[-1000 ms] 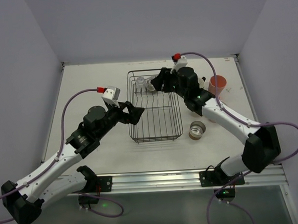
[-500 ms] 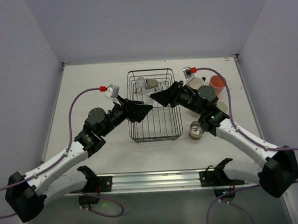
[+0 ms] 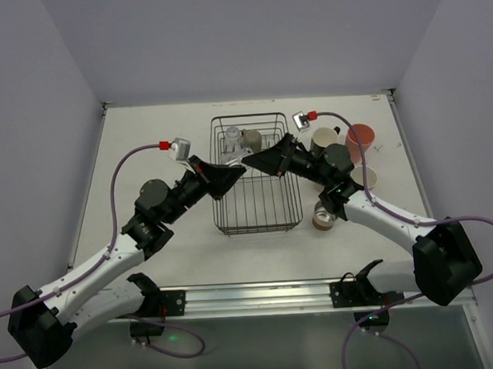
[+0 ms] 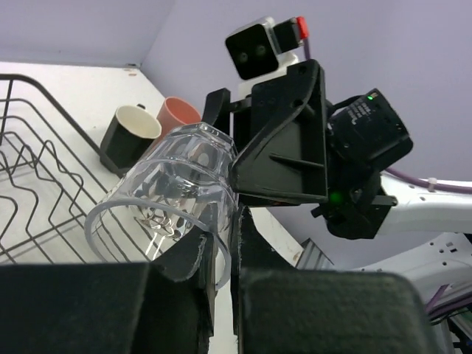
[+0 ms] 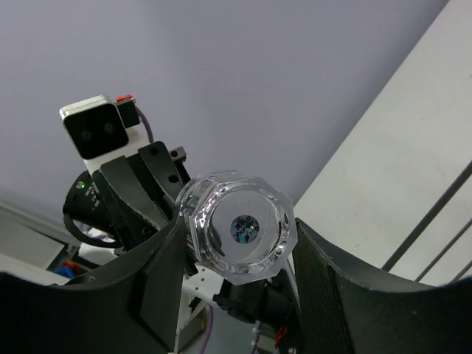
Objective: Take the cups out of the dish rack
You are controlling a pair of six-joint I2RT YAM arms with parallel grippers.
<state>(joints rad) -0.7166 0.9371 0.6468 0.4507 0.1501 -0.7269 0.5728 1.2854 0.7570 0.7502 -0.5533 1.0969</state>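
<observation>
Clear glass (image 4: 173, 192) handover above the dish rack (image 3: 260, 204).
Left claw (image 4: 221, 247) pinches its rim, right claw (image 5: 240, 240) clamps its base; release right gently.

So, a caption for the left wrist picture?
Clear glass, left jaws pinching its rim, right jaws holding its base.

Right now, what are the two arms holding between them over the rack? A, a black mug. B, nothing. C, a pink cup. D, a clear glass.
D: the clear glass hangs over the rack, its base in the right jaws and its rim pinched by the left jaws.
</observation>
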